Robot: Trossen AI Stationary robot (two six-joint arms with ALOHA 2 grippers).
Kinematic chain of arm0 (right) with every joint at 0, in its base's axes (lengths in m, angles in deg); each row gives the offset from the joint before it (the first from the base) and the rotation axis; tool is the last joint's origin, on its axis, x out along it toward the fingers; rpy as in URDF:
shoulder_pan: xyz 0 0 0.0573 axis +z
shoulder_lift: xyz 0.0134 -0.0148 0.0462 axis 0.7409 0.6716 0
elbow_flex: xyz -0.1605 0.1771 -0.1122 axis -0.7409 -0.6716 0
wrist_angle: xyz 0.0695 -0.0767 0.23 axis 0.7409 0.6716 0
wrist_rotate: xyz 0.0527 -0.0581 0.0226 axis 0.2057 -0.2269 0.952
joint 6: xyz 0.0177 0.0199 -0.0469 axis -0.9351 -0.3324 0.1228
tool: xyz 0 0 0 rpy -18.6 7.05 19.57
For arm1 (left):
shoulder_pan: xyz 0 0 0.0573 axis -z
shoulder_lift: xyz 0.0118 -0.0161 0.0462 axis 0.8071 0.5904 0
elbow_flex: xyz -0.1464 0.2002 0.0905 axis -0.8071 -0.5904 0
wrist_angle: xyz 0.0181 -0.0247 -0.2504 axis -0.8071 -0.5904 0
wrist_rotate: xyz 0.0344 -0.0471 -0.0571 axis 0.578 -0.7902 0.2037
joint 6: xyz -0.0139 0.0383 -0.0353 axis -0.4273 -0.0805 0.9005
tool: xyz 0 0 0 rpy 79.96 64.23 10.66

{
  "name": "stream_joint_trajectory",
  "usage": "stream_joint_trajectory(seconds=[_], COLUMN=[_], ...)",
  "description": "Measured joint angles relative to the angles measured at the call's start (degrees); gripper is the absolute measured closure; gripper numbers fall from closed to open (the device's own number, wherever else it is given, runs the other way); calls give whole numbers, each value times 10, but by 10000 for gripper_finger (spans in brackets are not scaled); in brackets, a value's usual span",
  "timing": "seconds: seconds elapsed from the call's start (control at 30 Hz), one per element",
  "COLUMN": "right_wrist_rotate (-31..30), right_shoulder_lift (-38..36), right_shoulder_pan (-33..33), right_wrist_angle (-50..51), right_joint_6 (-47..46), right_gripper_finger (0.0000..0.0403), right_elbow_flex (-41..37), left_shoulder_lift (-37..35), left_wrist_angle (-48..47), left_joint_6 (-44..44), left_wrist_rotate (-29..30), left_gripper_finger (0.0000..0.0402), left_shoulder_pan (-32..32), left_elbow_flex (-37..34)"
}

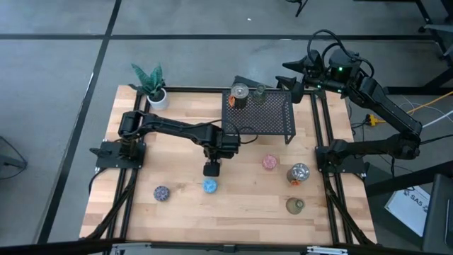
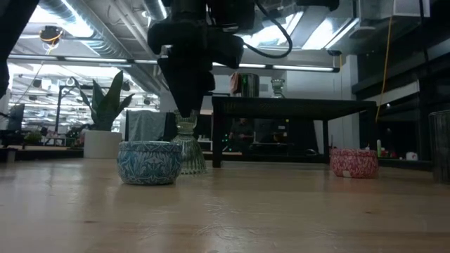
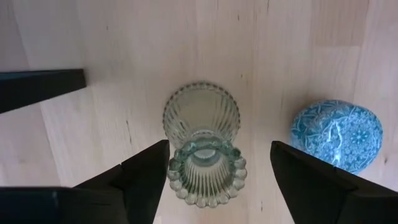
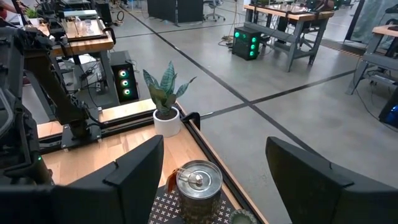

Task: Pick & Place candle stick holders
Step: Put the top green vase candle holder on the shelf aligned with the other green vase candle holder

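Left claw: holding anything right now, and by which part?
Nothing gripped yet: left claw straddles the clear glass holder's beaded rim, fingers open with gaps either side.

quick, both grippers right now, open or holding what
left gripper: open, fingers either side of the clear green glass holder, not clamped.
right gripper: open, empty, above the black mesh rack.

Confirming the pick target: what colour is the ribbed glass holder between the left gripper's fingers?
Pale olive-green clear glass holder, seen best in the left wrist view.

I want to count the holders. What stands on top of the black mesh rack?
On the black mesh rack: a silvery holder and a small greenish glass holder. Nothing else shows there.
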Motion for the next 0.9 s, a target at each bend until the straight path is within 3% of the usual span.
stream_joint_trajectory(seconds=[0.53, 0.9], right_wrist_rotate=[0, -2], right_shoulder_lift=[0, 0], right_shoulder_pan=[0, 0], right_wrist_angle=[0, 0], right_joint_6=[1, 8], right_gripper_finger=[116, 116], right_elbow_flex=[0, 0], left_shoulder_lift=[0, 0], left_wrist_angle=[0, -17], left_joint_6=[9, 14], left_wrist_rotate=[-27, -39], left_gripper_finger=[216, 222], left_shoulder_pan=[0, 0], left_elbow_flex=[0, 11])
